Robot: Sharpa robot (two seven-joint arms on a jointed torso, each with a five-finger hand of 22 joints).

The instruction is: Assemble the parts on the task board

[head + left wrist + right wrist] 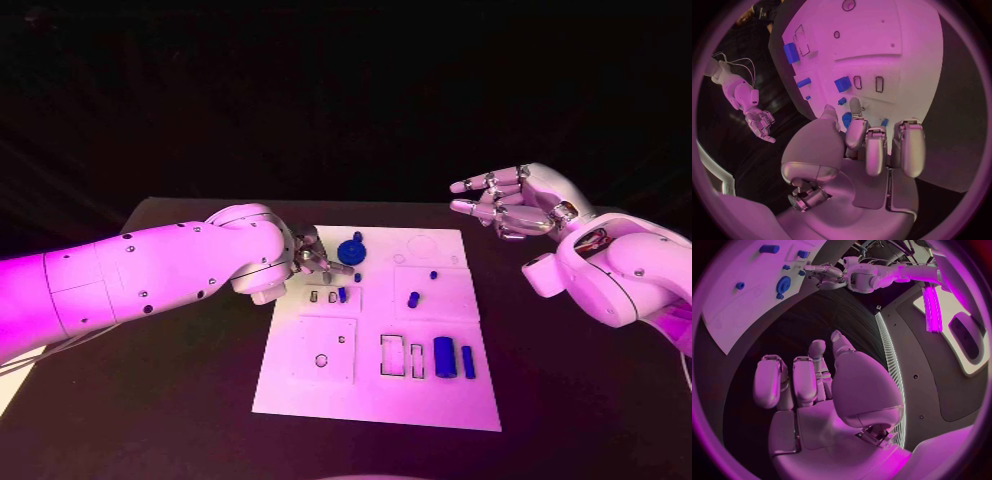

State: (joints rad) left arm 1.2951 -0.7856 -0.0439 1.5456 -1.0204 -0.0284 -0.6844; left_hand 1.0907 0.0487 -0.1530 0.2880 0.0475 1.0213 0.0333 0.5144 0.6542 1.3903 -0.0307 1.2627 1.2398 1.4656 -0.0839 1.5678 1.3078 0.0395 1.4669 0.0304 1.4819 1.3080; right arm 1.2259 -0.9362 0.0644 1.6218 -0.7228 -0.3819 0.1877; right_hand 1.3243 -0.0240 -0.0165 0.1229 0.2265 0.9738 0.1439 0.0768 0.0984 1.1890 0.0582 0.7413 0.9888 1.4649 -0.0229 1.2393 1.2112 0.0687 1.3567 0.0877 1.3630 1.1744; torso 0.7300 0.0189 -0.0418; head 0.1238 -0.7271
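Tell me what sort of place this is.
Probably a robotics lab or demo bench: a white task board with small blue parts on a black table, black backdrop behind, two robot hands over it.

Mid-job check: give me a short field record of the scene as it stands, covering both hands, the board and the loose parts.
board: white task board in the middle of the black table
left hand: left hand over the board's far left corner, fingers next to a round blue part; grasp unclear
right hand: right hand raised off the board to its far right, fingers apart, holding nothing
loose parts: two blue cylinders lying flat near the right side; small blue piece mid-board
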